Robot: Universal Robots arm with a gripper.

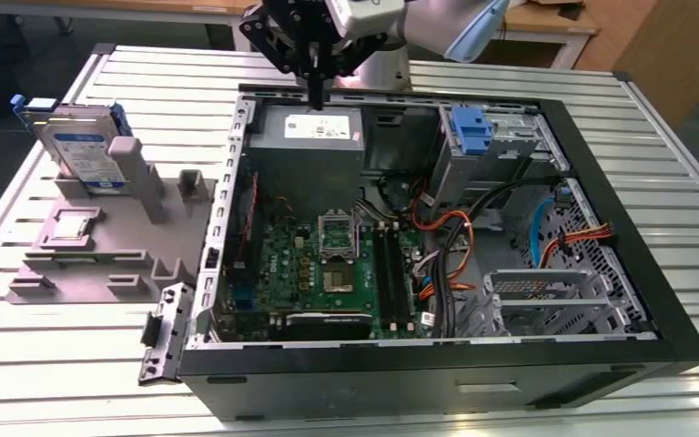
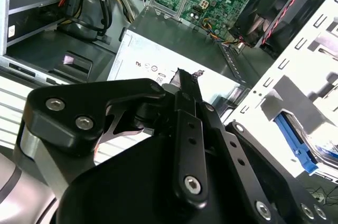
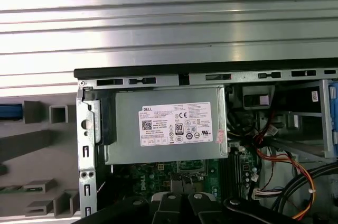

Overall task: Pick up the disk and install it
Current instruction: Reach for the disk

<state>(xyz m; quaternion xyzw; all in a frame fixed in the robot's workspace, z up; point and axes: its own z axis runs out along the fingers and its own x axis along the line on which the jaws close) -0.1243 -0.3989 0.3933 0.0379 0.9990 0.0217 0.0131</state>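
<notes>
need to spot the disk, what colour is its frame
Blue, on the disk; clearest in the exterior view.

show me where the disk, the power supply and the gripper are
disk (image 1: 85, 150), exterior view, on its white-and-blue label
power supply (image 3: 175, 125), first wrist view, on its white sticker
gripper (image 1: 317, 98), exterior view, at the tips of its closed fingers

Stickered grey box (image 3: 166, 129) — inside open case (image 3: 211, 70)

Exterior view looks down from afar; both wrist views, just behind the gripper (image 2: 186, 76), share the power supply (image 3: 169, 123) below.
</notes>
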